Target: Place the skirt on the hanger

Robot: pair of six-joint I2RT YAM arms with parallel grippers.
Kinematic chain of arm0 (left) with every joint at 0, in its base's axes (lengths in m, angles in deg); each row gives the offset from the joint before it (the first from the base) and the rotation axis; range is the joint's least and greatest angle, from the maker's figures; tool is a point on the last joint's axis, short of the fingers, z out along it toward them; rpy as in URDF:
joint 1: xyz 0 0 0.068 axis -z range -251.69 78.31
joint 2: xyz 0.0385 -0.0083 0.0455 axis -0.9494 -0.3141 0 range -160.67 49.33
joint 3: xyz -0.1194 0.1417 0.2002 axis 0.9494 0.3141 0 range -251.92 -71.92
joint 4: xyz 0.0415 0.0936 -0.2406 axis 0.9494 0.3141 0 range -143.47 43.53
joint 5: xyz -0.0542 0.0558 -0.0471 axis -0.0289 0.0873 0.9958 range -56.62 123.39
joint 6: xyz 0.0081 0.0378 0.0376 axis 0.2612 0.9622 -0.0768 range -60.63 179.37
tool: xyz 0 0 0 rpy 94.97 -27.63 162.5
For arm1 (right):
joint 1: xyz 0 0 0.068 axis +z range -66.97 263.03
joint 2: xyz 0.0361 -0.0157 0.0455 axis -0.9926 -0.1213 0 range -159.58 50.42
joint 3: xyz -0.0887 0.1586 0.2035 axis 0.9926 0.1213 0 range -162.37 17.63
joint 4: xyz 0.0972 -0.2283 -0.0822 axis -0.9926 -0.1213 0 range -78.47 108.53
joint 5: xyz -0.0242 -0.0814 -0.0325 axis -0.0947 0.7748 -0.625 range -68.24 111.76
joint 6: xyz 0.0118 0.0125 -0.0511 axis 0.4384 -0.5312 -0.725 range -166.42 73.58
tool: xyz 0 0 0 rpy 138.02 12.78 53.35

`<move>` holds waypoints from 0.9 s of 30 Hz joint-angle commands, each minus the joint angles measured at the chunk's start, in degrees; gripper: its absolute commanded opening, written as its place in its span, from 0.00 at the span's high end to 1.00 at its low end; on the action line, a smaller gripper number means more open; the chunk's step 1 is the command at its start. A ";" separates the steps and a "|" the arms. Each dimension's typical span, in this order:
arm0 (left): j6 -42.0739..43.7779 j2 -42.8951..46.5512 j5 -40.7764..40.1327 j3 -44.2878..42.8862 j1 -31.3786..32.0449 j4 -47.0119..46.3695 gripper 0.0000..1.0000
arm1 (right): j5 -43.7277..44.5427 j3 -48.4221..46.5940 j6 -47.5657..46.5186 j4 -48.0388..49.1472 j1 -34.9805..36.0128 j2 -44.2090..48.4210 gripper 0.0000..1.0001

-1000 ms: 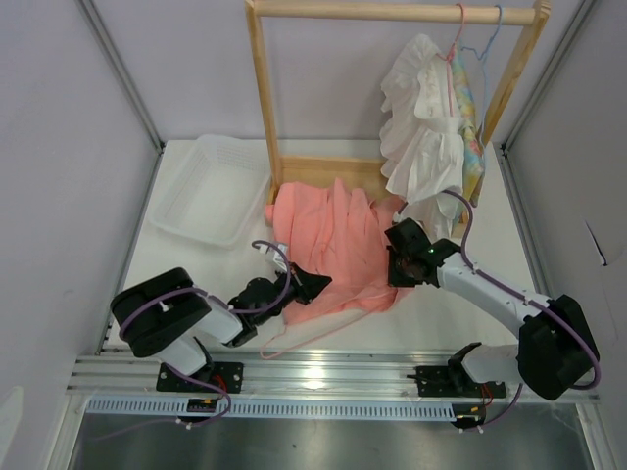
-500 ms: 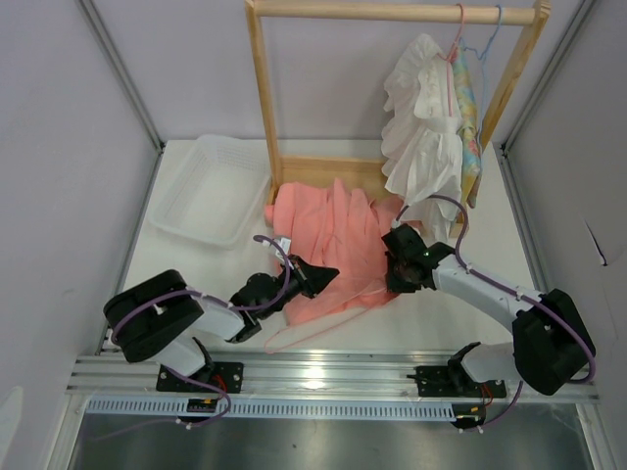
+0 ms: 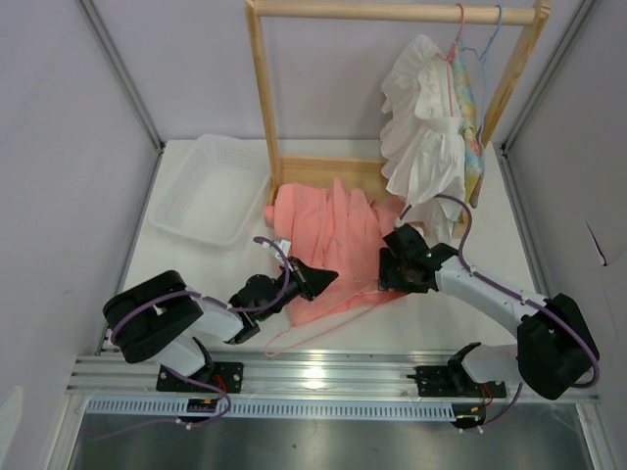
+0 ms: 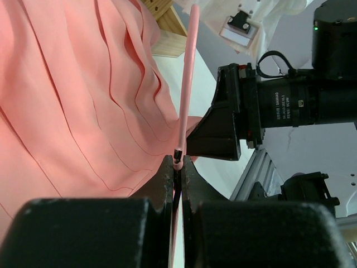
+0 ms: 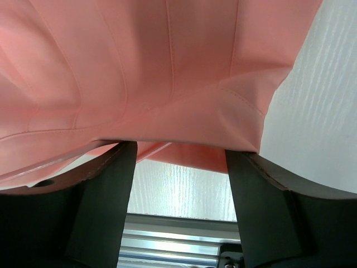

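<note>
Skirt [image 3: 333,245] on white table [image 3: 441,328] by rack [image 3: 263,108]; left end effector [image 4: 177,164] tight on hanger [image 4: 187,84], right end effector [image 3: 385,272] agape.

A salmon-pink pleated cloth skirt [image 3: 338,240] covers the middle of the white tabletop [image 3: 509,245]. It is flanked by the left pincer [image 3: 318,279], which grips a thin pink wire hanger [image 4: 188,72], and by the right pincer [image 3: 389,269]. A wooden rack frame [image 3: 263,117] and a hanging white ruffled garment [image 3: 421,137] block the far side, and a clear plastic tray [image 3: 211,191] fills the far left. Bare tabletop runs along the right side.
</note>
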 commanded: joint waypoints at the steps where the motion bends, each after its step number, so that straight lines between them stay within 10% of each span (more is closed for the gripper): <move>1: 0.11 -0.03 0.77 0.07 0.27 -21.27 1.00 | 4.12 -2.10 1.23 -0.27 0.06 2.58 0.29; 18: 0.20 -0.55 1.91 -0.28 0.35 -21.53 1.00 | 7.64 -0.78 4.13 3.77 -2.75 3.90 0.69; 27: 0.55 -0.20 1.91 -0.46 0.35 -21.09 1.00 | 8.34 0.89 5.36 4.48 -2.31 5.74 0.66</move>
